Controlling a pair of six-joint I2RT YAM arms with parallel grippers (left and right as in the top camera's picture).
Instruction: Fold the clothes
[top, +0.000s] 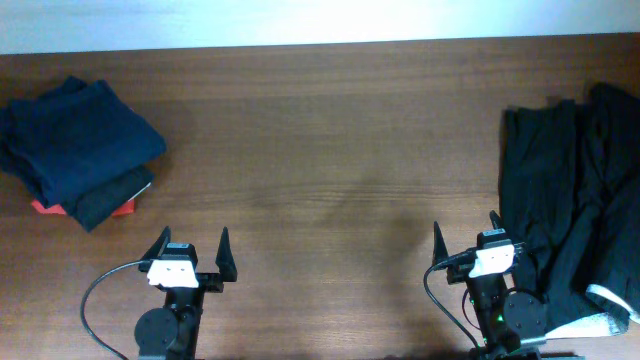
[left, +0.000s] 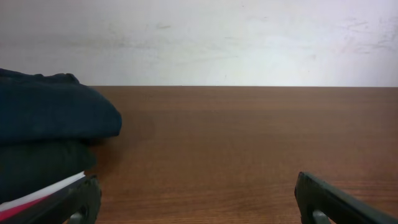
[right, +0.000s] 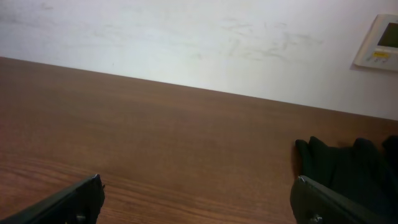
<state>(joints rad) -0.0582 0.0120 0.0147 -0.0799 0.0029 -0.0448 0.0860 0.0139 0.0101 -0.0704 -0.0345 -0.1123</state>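
The clothes lie in two lots at opposite ends of the table. At the upper left of the overhead frame a folded navy piece sits on a folded dark piece; a red item peeks out under the stack's lower left edge. At the right edge a black pile lies loose and rumpled, running from the upper right to the lower right corner; it has a pale patch at its lower end.

The left gripper is at the bottom, left of centre, below and right of the stack and apart from it; its jaws stand wide apart with nothing between them. The right gripper is at the bottom right, just beside the black pile's left edge; its jaws are spread wide too and hold nothing; whether its outer finger touches the cloth cannot be told.

In the left wrist view the stack fills the left side, navy over dark, with a red and white edge at the bottom; the fingers show in the lower corners with bare wood between them. In the right wrist view part of the black pile shows at the lower right; a pale wall stands behind the table, with a small panel at the upper right.
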